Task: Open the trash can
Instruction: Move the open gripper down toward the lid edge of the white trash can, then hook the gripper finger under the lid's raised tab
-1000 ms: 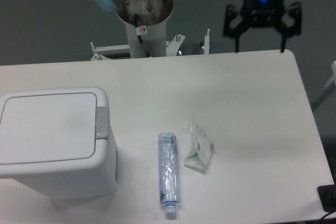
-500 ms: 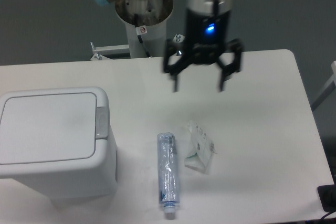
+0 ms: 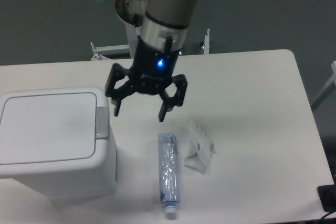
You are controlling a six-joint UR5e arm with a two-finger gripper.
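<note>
Gripper (image 3: 139,114) hanging just right of the trash can (image 3: 55,142), fingers spread wide (holding nothing), lid (image 3: 48,126) flat and closed.

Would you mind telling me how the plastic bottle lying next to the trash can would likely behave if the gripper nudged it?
The plastic bottle lies on its side, so it would probably roll. It looks crumpled and empty, so likely light and yielding.

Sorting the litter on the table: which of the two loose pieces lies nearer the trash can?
The crushed plastic bottle, lying lengthwise just right of the trash can. The crumpled wrapper sits farther right, beyond the bottle.
</note>
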